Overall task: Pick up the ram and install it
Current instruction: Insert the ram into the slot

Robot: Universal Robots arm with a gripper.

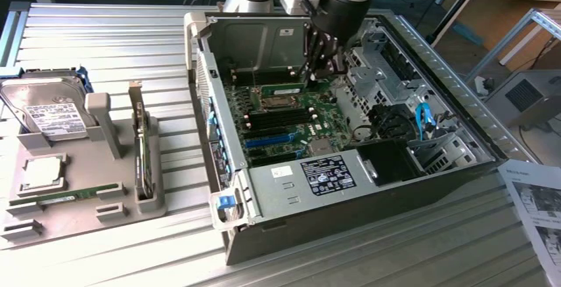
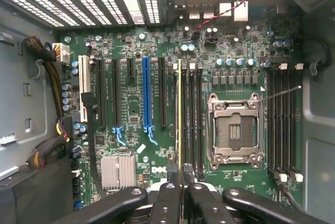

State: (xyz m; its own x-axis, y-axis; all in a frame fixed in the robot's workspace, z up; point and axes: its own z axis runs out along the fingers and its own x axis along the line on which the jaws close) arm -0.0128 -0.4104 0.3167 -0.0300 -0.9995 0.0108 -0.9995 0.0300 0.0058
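Gripper [image 1: 320, 69] [image 2: 180, 192] is closed on the ram [image 1: 280, 91] [image 2: 179, 119], which is held on edge inside the open computer case [image 1: 290, 195]. The ram sits over the black memory slots [image 2: 192, 124] on the motherboard [image 2: 131, 114], just beside the processor socket [image 2: 234, 130]. Can't tell whether it touches a slot. Outside the case, another green stick [image 1: 66, 197] lies on the grey tray [image 1: 131, 211] at the exterior view's left.
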